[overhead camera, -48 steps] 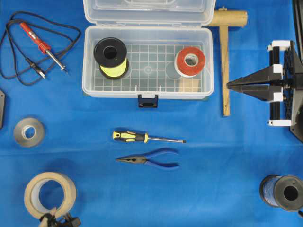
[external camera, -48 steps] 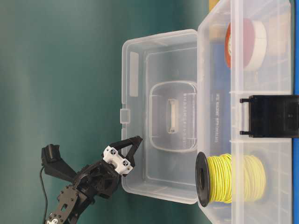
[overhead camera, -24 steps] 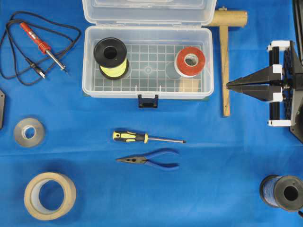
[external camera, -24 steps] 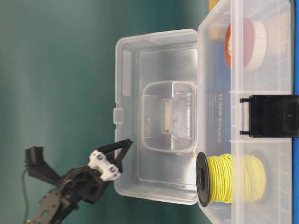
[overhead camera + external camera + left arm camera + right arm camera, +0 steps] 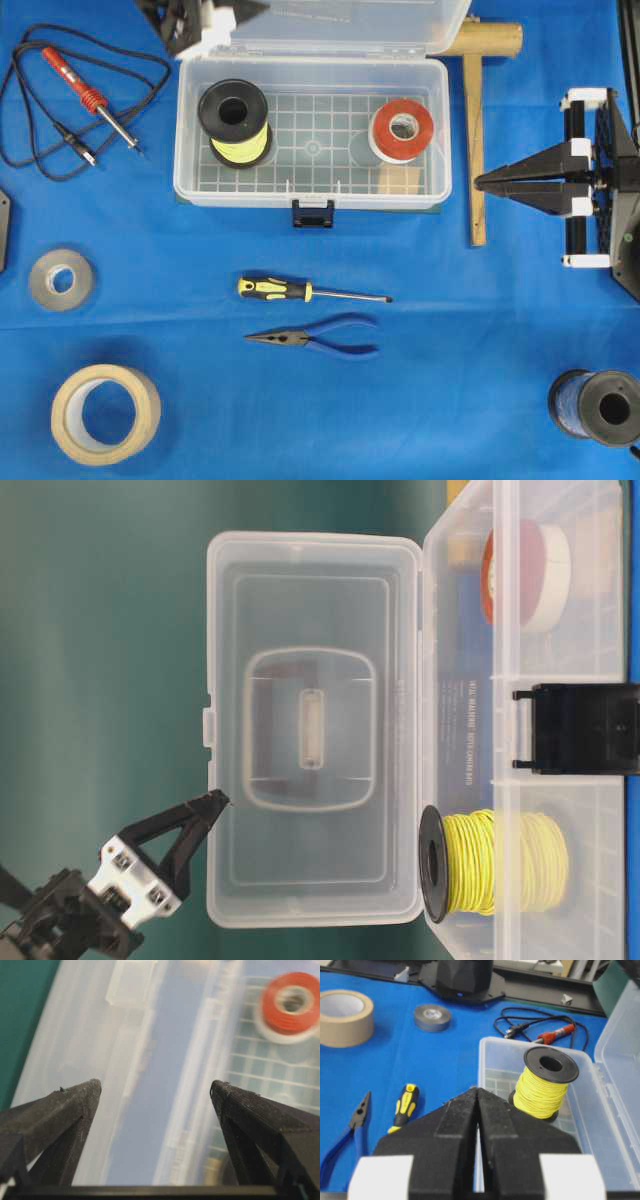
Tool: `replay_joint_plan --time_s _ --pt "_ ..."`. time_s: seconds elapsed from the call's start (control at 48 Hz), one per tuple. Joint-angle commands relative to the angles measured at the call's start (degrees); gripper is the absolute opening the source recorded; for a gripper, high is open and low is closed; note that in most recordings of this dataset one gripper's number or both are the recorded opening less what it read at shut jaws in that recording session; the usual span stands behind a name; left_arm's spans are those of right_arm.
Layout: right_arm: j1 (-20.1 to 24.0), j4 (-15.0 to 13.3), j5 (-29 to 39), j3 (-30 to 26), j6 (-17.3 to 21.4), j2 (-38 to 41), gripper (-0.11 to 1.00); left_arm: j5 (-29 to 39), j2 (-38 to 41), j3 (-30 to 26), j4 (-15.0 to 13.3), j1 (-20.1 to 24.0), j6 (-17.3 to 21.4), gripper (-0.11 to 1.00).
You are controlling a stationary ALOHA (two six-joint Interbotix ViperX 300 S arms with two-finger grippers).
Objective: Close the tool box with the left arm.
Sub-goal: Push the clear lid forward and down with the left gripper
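Note:
The clear tool box [image 5: 190, 185] stands open at the top middle, its dark blue latch [image 5: 312, 213] facing the front. Its lid [image 5: 310, 730] stands about upright on the hinge. My left gripper [image 5: 215, 802] is open and empty, its fingertips at the lid's free edge on the outer side. It also shows at the top left of the overhead view [image 5: 250, 10]. In the left wrist view my left gripper [image 5: 156, 1087] has the blurred clear lid [image 5: 135, 1060] just ahead of it. My right gripper [image 5: 480, 182] is shut and empty, right of the box.
A yellow wire spool [image 5: 234, 122] and a red tape roll [image 5: 402, 130] sit in the box. A wooden mallet [image 5: 475, 130] lies to its right, a soldering iron [image 5: 90, 95] to its left. A screwdriver [image 5: 300, 291], pliers [image 5: 320, 340], tape rolls [image 5: 105, 413] and a black spool [image 5: 600, 407] lie in front.
The lid has swung up from leaning back to about upright. My left gripper has moved along with its free edge and now shows at the overhead view's top left. The right arm is still.

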Motion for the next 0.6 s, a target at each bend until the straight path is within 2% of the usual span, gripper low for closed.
replay_joint_plan --time_s 0.0,0.104,0.584 --pt "-0.1 0.3 -0.3 -0.6 0.1 0.1 0.00 1.7 -1.0 1.1 -0.9 -2.7 -0.8 0.91" --pt "-0.1 0.3 -0.3 -0.5 0.1 0.1 0.00 1.8 -2.5 2.9 -0.8 -5.0 -1.4 0.91" --pt "-0.1 0.2 -0.3 -0.5 0.1 0.3 0.00 1.5 -8.7 9.6 -0.9 -17.0 -10.0 0.91"
